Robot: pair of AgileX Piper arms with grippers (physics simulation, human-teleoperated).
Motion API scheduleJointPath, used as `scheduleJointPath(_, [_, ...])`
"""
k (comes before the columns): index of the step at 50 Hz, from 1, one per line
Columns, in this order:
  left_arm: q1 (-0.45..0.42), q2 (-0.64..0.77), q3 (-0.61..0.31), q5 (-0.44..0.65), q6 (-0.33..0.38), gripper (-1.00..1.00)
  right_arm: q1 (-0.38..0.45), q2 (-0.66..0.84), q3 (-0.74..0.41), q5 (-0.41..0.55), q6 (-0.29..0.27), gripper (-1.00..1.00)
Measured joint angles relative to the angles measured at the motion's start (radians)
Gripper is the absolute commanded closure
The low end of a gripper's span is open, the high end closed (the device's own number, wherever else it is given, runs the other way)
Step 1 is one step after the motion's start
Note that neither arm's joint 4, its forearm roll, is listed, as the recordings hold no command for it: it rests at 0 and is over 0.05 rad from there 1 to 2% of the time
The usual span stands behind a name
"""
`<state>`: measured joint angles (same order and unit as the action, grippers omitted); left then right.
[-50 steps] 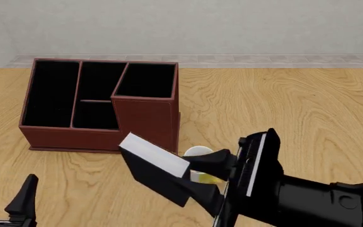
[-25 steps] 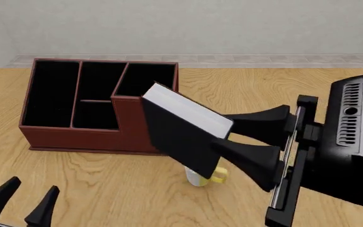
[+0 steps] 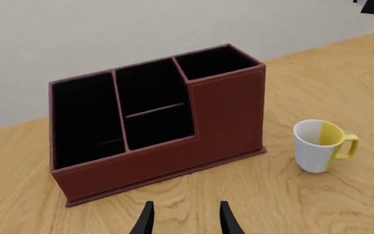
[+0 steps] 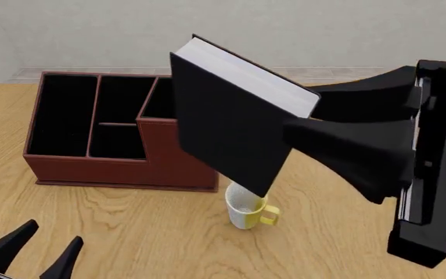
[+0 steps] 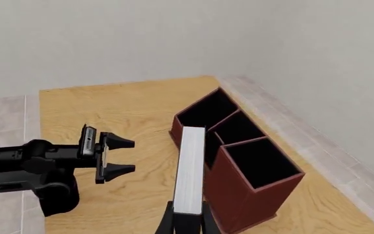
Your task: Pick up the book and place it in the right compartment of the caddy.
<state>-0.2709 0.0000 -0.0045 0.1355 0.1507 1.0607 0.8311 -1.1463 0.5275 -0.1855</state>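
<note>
A light wooden table (image 4: 378,128) with bold grain fills the scene, ending at a pale tiled strip and a plain grey-white wall (image 4: 285,29) on the far side. The caddy (image 4: 91,168) stands on the far left part of the table, its black sections open upward, with the right compartment (image 4: 161,99) behind the tall front wall. A white and yellow mug (image 4: 246,212) stands upright just near of the caddy's right corner. The right gripper (image 4: 316,122) pinches the book (image 4: 223,125) between its fingers, holding it tilted in the air, white page edge up, in front of the right compartment and above the mug. The left gripper (image 4: 33,253) sits low at the near left, its fingers spread and holding nothing.
</note>
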Motion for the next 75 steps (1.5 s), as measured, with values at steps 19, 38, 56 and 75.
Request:
scheduleJointPath(19, [-0.009, 0.000, -0.002, 0.005, 0.015, -1.00, 0.016, 0.118, -0.219, 0.104, 0.078, 1.00])
scheduleJointPath(38, [-0.004, 0.000, 0.002, -0.002, 0.024, -1.00, -0.002, 0.274, -0.394, 0.163, 0.140, 1.00])
scheduleJointPath(56, [0.006, 0.000, 0.004, 0.001, 0.029, -1.00, -0.060, 0.391, -0.484, 0.150, 0.250, 1.00])
scheduleJointPath(75, [0.026, 0.000, 0.004, 0.004, 0.037, -1.00, -0.116, 0.492, -0.559, 0.143, 0.255, 1.00])
